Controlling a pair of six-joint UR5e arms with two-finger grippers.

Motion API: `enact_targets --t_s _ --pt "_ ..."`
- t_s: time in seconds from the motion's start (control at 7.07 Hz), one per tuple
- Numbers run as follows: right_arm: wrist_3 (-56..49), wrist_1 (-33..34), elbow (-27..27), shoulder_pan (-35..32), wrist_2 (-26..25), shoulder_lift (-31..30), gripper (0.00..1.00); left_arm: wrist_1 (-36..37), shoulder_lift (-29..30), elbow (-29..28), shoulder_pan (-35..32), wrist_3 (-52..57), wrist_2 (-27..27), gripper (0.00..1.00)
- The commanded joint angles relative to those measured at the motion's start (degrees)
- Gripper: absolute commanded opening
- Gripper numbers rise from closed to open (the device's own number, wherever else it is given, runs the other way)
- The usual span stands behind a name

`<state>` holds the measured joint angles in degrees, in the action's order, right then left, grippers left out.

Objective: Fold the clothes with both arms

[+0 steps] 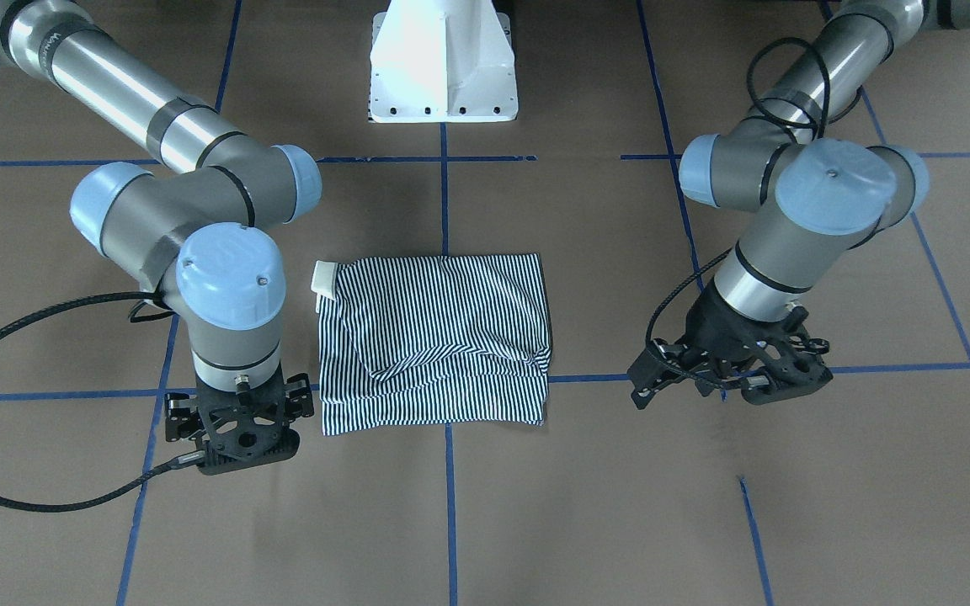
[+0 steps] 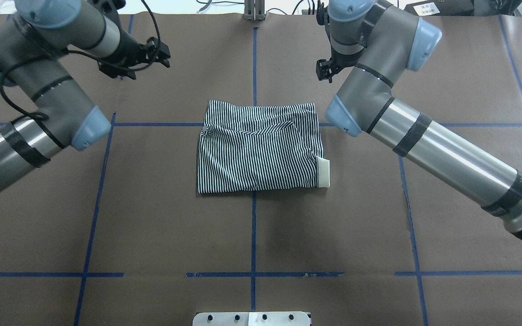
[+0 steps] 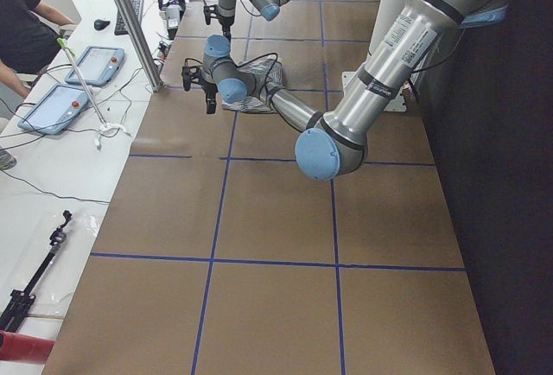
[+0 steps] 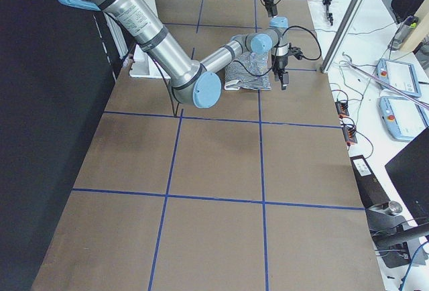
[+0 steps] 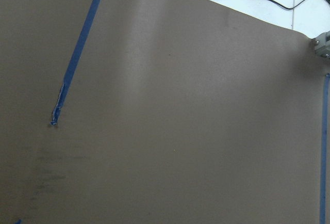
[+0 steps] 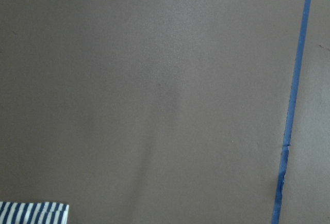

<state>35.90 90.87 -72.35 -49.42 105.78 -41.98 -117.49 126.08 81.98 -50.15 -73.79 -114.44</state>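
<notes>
On the left, the left gripper [image 2: 132, 61] hovers over bare brown table [image 2: 152, 226] beyond the far-left corner of the cloth, well clear of it. Its claw is spread wide, and nothing hangs from it. In the middle, the striped polo shirt [image 2: 261, 154] lies flat across the centre tape line [image 2: 253, 235], already folded down to a compact, nearly square packet. To my eye the folding is close to finished. If one more fold is wanted, both claws should drop together onto matching corners of one edge and take every layer in the pinch. They should then lift level and carry across at the same pace, so the stack doesn't shear or the tucked parts spill out. The shirt's thin navy-and-white stripes run near to far. A slanting ridge of bunched cloth crosses the far part, so that edge looks lumpier than the tidy near edge. The cream collar [image 2: 323, 172] pokes out at the near-right corner. On the right, the right gripper [image 2: 326, 68] hangs just past the far-right corner, off the cloth, and its claw is spread wide too.
</notes>
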Motion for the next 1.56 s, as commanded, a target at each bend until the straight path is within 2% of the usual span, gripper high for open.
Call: enact_targets --t_s 0.0,0.14,0.28,0.57,0.99,1.13,1.27,1.42 --pt "0.2 0.0 -0.2 -4.8 10.1 -0.1 1.00 0.6 1.1 0.1 8.9 -3.7 6.8 1.00" --pt "0.5 -0.1 -0.2 -5.9 12.5 -0.4 1.00 1.7 1.7 -0.2 11.6 -3.7 8.7 0.93" --pt "0.7 0.0 -0.2 -6.3 12.7 -0.6 1.00 2.5 3.1 -1.5 13.8 -3.7 11.3 0.84" --pt "0.8 0.0 -0.1 -6.5 12.7 -0.7 1.00 2.5 5.7 -6.0 13.9 -3.6 12.1 0.70" --pt "0.8 0.0 0.1 -6.5 12.7 -0.7 1.00 2.5 5.7 -6.2 13.9 -3.6 12.7 0.49" --pt "0.8 0.0 0.1 -6.6 12.8 -0.8 1.00 2.4 5.7 -6.2 13.9 -3.6 12.7 0.46" --pt "0.8 0.0 0.0 -6.6 12.8 -1.1 1.00 2.4 5.9 -6.3 13.9 -3.6 12.7 0.37" --pt "0.8 0.0 0.1 -6.7 12.8 -1.2 1.00 2.4 6.3 -6.2 14.2 -3.6 12.9 0.23"
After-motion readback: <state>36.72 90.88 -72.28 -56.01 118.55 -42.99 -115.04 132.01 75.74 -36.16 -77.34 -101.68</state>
